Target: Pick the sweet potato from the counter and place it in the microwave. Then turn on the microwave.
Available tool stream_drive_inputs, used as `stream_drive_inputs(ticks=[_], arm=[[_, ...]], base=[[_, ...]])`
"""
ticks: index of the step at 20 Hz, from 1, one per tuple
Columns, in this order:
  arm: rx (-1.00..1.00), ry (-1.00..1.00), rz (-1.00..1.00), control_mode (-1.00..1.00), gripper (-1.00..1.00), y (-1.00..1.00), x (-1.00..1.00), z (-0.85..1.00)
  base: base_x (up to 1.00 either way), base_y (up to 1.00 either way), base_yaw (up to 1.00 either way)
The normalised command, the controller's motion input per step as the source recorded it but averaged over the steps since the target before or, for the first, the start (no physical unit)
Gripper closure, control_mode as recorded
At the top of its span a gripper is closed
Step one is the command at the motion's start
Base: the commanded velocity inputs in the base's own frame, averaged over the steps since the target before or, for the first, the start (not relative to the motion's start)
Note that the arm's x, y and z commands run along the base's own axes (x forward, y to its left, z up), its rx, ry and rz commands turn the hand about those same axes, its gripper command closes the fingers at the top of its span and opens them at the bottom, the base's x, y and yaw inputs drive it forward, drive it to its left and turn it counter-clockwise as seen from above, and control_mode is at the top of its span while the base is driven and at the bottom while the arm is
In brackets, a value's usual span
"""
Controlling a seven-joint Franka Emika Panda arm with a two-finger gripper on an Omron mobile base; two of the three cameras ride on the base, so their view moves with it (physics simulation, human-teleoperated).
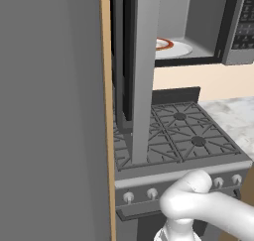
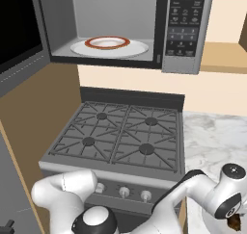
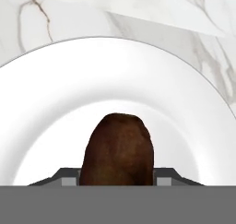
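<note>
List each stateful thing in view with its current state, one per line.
Microwave: door open, white plate with an orange-red ring inside.
Sweet potato: on a white plate on the counter, between the hand's fingers.
Hand: partly closed around the sweet potato.
Stove: burners unlit.

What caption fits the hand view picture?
Brown sweet potato lying on a white plate on the marbled counter.

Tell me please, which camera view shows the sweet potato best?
The hand view: the sweet potato is large and central there, lying on a white plate between the fingers. The right base view gives just a small brown bit under the hand, at the corner.
</note>
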Motion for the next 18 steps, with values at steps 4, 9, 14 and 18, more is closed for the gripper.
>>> stream_drive_inputs(ticks=[4, 9, 14, 18], arm=[[0.00, -0.02, 0.00, -1.00, 1.00, 0.03, 0.00, 0.19], [0.00, -0.09, 0.00, -1.00, 1.00, 0.15, 0.00, 0.36], [0.00, -0.13, 0.00, -1.00, 1.00, 0.34, -0.10, 0.46], [0.00, -0.11, 0.00, -1.00, 1.00, 0.41, -0.16, 0.43]], base=[[0.00, 0.00, 0.00], [0.00, 0.00, 0.00], [0.00, 0.00, 0.00], [0.00, 0.00, 0.00]])
